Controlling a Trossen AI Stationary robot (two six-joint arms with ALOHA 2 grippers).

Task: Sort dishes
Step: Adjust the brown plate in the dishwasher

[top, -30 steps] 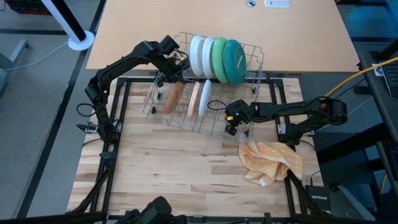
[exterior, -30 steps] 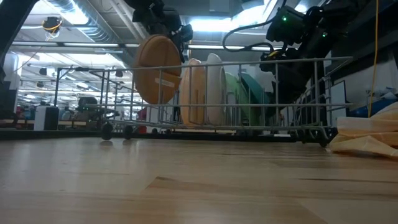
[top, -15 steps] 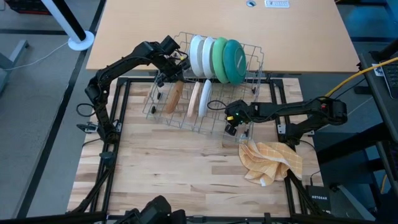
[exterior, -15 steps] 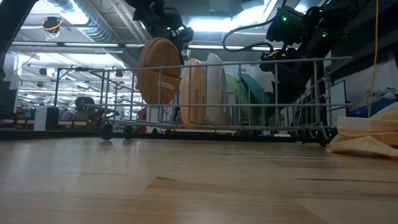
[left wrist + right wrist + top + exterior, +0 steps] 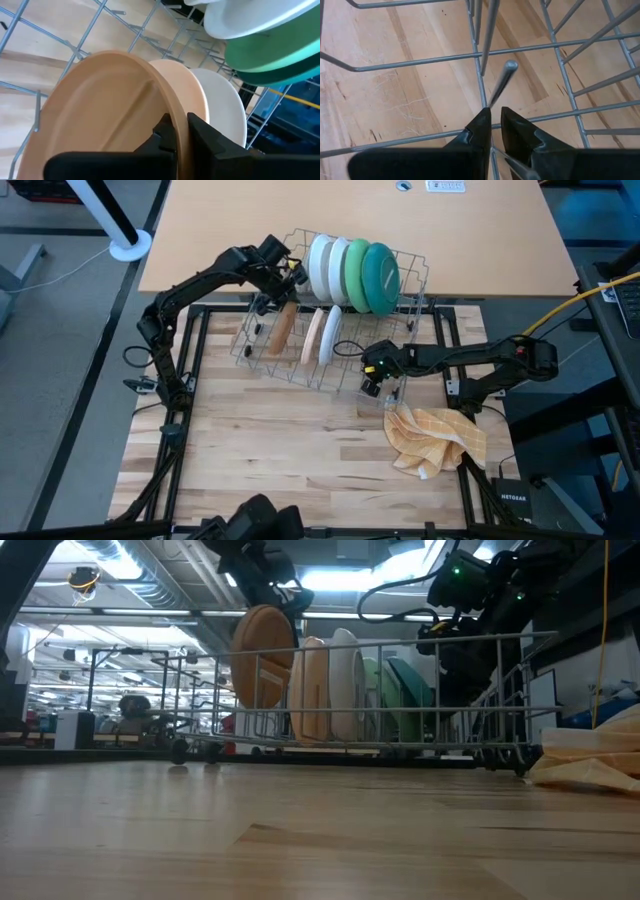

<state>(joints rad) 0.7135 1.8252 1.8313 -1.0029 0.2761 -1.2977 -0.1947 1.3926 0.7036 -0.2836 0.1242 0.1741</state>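
You see the wire rack (image 5: 400,690) holding upright plates: brown plate (image 5: 264,670), tan plate (image 5: 310,690), white plate (image 5: 345,685). A dark gripper (image 5: 268,585) pinches the brown plate's top edge

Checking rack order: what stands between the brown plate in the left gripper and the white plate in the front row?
A tan plate stands between the brown plate and the white plate, clearest in the low view. The left gripper pinches the brown plate's rim.
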